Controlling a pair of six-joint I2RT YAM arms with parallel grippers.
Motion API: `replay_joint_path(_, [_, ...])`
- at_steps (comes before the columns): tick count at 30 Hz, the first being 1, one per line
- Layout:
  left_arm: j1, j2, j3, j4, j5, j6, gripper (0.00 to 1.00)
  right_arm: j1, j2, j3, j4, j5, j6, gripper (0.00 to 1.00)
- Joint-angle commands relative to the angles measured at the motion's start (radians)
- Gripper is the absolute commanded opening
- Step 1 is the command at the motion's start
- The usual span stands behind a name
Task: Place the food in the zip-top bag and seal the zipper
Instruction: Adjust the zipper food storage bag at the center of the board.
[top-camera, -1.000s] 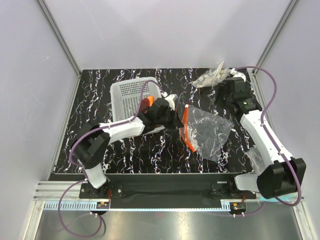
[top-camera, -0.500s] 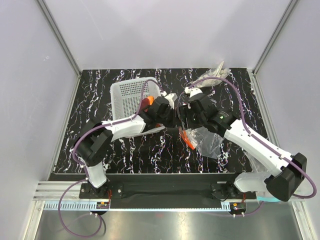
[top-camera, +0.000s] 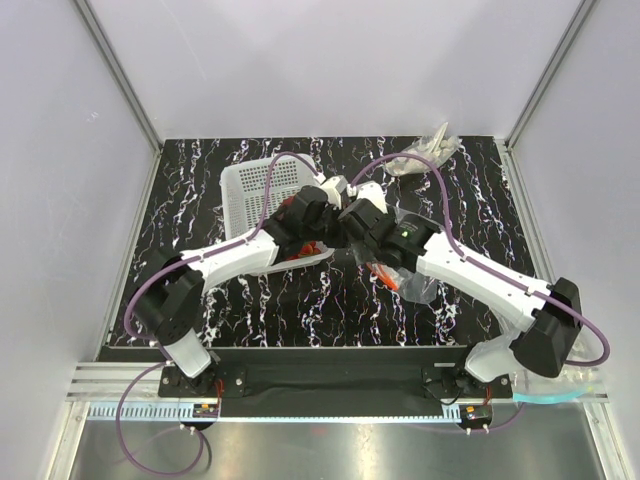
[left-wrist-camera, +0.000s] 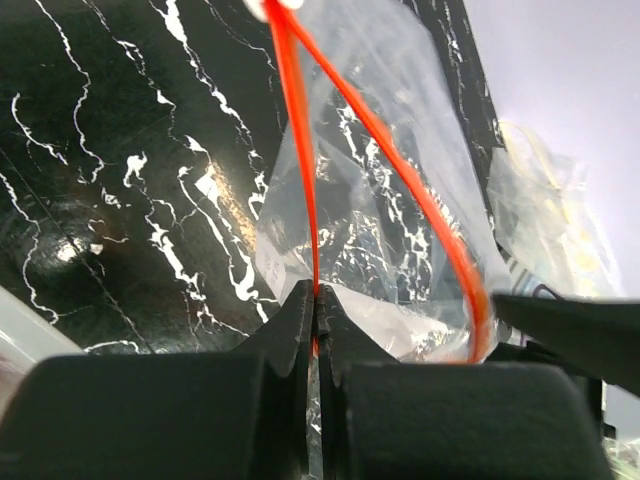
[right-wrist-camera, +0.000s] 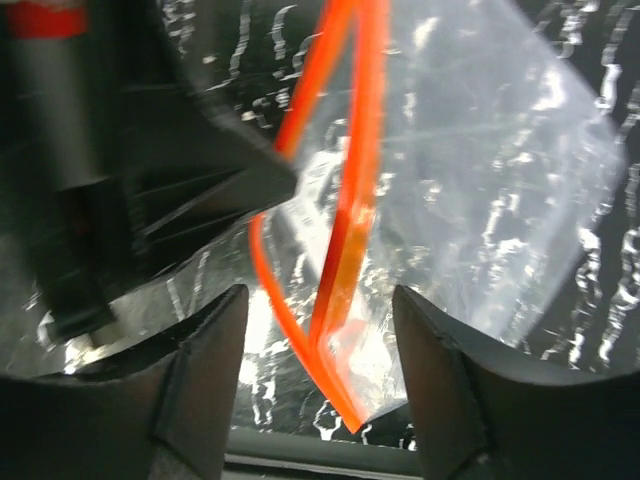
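Observation:
The zip-top bag (top-camera: 418, 285) lies right of centre, mostly under my right arm. My left gripper (left-wrist-camera: 318, 295) is shut on one lip of the orange-red zipper (left-wrist-camera: 300, 150) and holds it up. The other lip (left-wrist-camera: 440, 220) bows away, so the mouth gapes. My right gripper (right-wrist-camera: 320, 380) is open, its fingers (right-wrist-camera: 205, 385) either side of the zipper strips (right-wrist-camera: 350, 250) without touching them. From above the two grippers meet at the bag's mouth (top-camera: 385, 275). A few red bits, perhaps the food (top-camera: 298, 245), show under my left arm at the basket's near edge.
The white lattice basket (top-camera: 250, 190) stands at back left, partly under my left arm. A greyish clear plastic wad (top-camera: 425, 157) lies at the back right. My left gripper's black body (right-wrist-camera: 150, 150) fills the upper left of the right wrist view.
My right arm has swung from the back right corner to the centre, its open jaws now around the zipper. My left gripper has kept its hold on the strip and lifted it slightly.

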Motion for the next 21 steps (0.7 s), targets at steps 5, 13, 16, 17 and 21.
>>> replay_joint_path(5, [0.012,-0.056,-0.012,0.054,0.044,-0.015,0.0,0.01,0.028,0.064,-0.027,0.173,0.024,0.53])
replay_joint_path(13, [0.035,-0.043,-0.008,0.045,0.05,-0.004,0.0,0.009,0.065,0.1,-0.025,0.205,0.003,0.06])
replay_joint_path(16, [0.046,-0.05,-0.001,0.011,0.037,0.015,0.0,0.009,0.083,0.117,-0.042,0.205,0.009,0.0])
replay_joint_path(17, [0.049,-0.051,0.013,-0.011,0.021,0.022,0.02,0.009,0.085,0.117,-0.04,0.193,0.01,0.0])
replay_joint_path(21, [0.051,-0.088,0.044,-0.132,-0.061,0.079,0.32,0.009,0.07,0.1,0.008,0.155,0.006,0.0])
